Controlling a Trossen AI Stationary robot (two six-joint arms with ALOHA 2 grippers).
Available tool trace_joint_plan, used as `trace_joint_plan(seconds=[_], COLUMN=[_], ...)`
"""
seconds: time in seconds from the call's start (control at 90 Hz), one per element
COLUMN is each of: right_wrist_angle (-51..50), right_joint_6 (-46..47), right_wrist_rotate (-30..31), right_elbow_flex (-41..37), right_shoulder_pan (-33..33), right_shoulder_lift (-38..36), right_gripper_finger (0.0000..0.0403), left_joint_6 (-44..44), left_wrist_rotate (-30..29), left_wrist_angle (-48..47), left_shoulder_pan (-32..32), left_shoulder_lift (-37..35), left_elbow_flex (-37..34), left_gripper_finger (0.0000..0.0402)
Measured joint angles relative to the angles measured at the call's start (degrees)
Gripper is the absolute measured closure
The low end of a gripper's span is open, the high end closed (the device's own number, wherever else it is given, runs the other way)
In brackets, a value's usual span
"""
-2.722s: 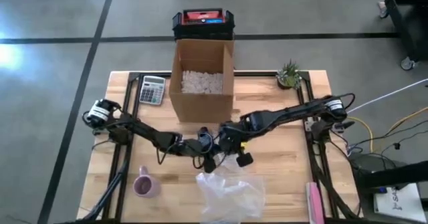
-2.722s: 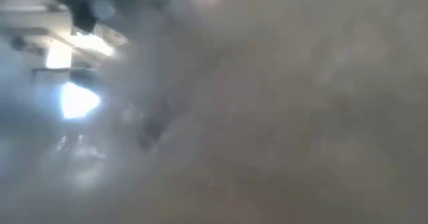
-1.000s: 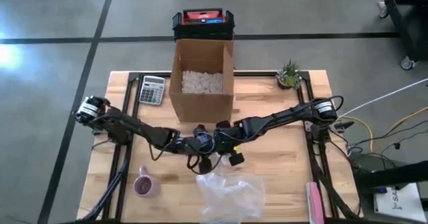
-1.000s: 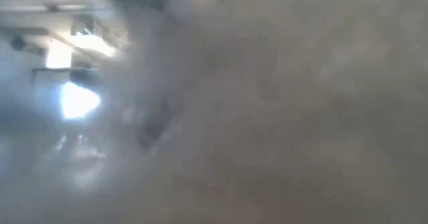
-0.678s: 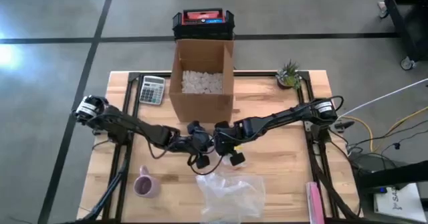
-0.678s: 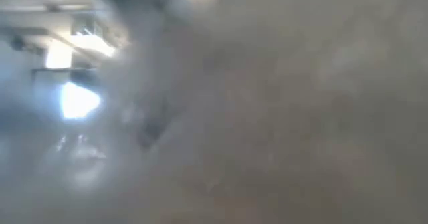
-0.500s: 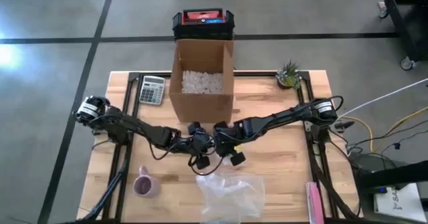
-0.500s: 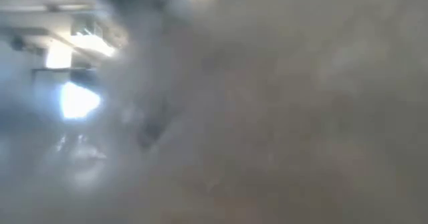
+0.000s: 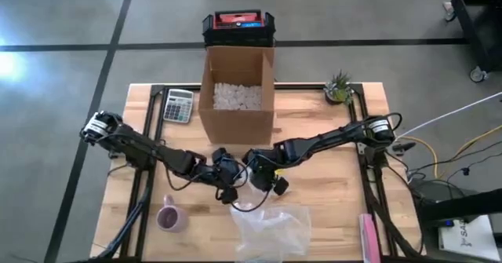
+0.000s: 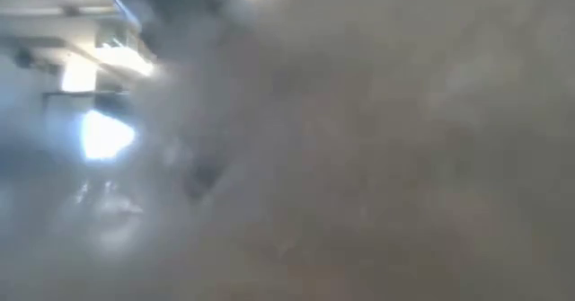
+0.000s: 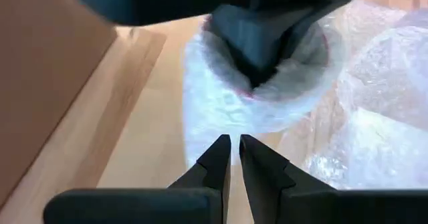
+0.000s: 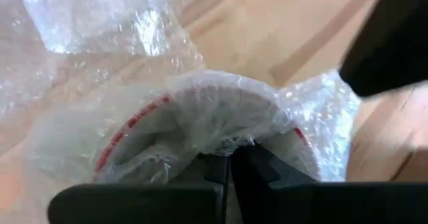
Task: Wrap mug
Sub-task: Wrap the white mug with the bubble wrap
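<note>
Closest in, from the left wrist cam: my left pincer (image 11: 234,158) has its tips nearly together, just a thin slit btwn them and nothing in it. It sits just short of the wrapped mug (image 11: 221,103), not touching as far as I can see. The mug lies straight ahead of it, mouth turned toward that cam, so its long axis runs roughly along the left pincer's line of approach, a bit tilted. The right pincer (image 11: 257,67) comes in from the opp. side and is pushing in the wrap at the mug's red rim, closed fingertips inside the mouth. The right wrist cam agrees: tips together with film bunched around them. So the right arm is the one at work and the left is the free one, nearest to the loose film on the mug's side. IMO the tuck into the mouth falls to the right. Beyond the mug the spare bubble wrap sheet (image 9: 271,228) lies on the bench (image 9: 329,192), towards its front edge. A bare pink mug (image 9: 167,216) stands well apart to the left, and the cardboard box (image 9: 235,98) is at the back. Hard to read: overhead, the mug is lost under both wrists. Low cam is fogged over, no info. Can't tell if the mug's base is covered.
</note>
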Motion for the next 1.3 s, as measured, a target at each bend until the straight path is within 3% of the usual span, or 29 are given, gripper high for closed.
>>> trace_joint_plan(seconds=[0.3, 0.656, 0.833, 0.944, 1.111, 1.3], right_wrist_angle=[-0.91, -16.21, -25.04, -29.32, -25.11, -13.61], right_joint_6=[-1.36, 16.54, 25.81, 28.53, 29.95, 31.33], right_wrist_rotate=[1.57, 5.25, 5.10, 5.11, 5.10, 5.00], right_elbow_flex=[0.61, 8.76, 8.66, 6.29, -1.06, -8.37], right_shoulder_pan=[0.01, -0.02, -0.02, -0.02, -0.02, 0.24], right_shoulder_lift=[-0.25, -3.07, -7.00, -9.05, -11.36, -12.02], right_gripper_finger=[0.0403, 0.0403, 0.0403, 0.0403, 0.0403, 0.0403], left_joint_6=[-0.82, -0.83, -1.70, -3.39, -7.93, -10.38], left_wrist_rotate=[-0.14, -0.14, 0.26, 1.32, 1.41, 2.56], left_wrist_angle=[0.12, 0.18, -0.18, -6.00, -14.43, -8.21], left_shoulder_pan=[0.01, 0.01, -0.06, -0.41, -1.16, -1.61], left_shoulder_lift=[0.24, 0.60, 0.33, -1.95, -5.60, -4.68], left_elbow_flex=[0.00, 0.00, -0.04, 1.75, 2.21, -2.84], left_gripper_finger=[0.0380, 0.0380, 0.0380, 0.0380, 0.0380, 0.0380])
